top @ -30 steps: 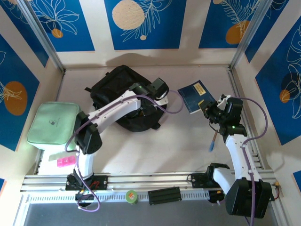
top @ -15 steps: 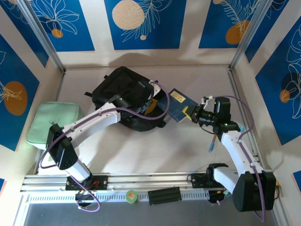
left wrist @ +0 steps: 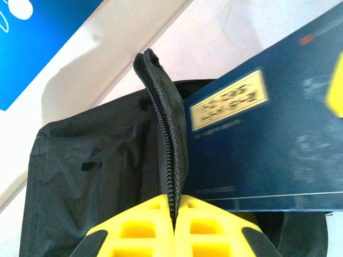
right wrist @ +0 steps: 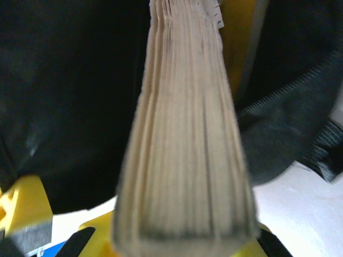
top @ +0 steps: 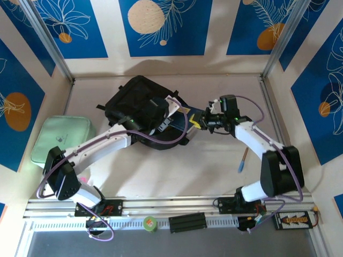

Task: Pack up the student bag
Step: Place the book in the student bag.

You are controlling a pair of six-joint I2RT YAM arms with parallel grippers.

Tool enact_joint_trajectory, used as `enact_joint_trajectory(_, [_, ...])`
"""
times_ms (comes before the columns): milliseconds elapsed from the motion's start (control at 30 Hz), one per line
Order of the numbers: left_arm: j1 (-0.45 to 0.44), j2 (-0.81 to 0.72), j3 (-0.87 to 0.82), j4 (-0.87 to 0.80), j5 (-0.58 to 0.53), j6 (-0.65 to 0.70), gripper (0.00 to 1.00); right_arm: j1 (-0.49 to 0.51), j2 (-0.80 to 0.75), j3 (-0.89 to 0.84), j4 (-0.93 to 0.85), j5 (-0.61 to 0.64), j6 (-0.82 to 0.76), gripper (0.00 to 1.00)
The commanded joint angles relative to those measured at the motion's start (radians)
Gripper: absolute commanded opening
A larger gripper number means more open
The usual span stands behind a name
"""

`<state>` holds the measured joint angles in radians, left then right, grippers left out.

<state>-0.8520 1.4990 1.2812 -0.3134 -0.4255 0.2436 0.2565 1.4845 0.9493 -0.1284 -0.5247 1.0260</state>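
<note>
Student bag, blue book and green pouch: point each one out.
student bag (top: 131, 93), top external view, black top panel.
blue book (left wrist: 278, 155), left wrist view, front cover.
green pouch (top: 59, 140), top external view, middle of its face.

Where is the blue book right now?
From above, the blue book is mid-table at the right edge of the student bag, held by the right gripper, its far end at the opening whose zipper edge the left gripper pinches.
</note>
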Motion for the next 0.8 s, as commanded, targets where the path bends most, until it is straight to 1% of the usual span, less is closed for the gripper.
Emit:
enact_joint_trajectory(0, [0.000, -0.048, -0.006, 0.093, 0.024, 0.008, 0.00, 0.049, 0.090, 0.106, -0.032, -0.038, -0.013, 0.06])
enact_joint_trajectory(200, [-0.001, -0.070, -0.038, 0.135, 0.009, 0.002, 0.00, 0.104, 0.266, 0.234, -0.024, -0.060, -0.025, 0.06])
enact_joint_trajectory(300, [-0.001, -0.081, -0.052, 0.173, -0.008, -0.004, 0.00, 0.130, 0.348, 0.301, -0.019, -0.050, -0.038, 0.06])
enact_joint_trajectory(433, [0.000, -0.085, -0.057, 0.200, -0.016, -0.015, 0.00, 0.155, 0.451, 0.358, 0.056, -0.030, -0.003, 0.06])
enact_joint_trajectory(600, [0.007, -0.075, -0.045, 0.188, -0.001, -0.038, 0.00, 0.182, 0.566, 0.411, 0.166, 0.008, 0.055, 0.07])
enact_joint_trajectory(700, [0.010, -0.071, -0.040, 0.182, 0.000, -0.044, 0.00, 0.191, 0.606, 0.408, 0.247, 0.031, 0.095, 0.10])
enact_joint_trajectory(767, [0.013, -0.067, -0.040, 0.181, 0.005, -0.051, 0.00, 0.193, 0.617, 0.403, 0.290, 0.030, 0.114, 0.19])
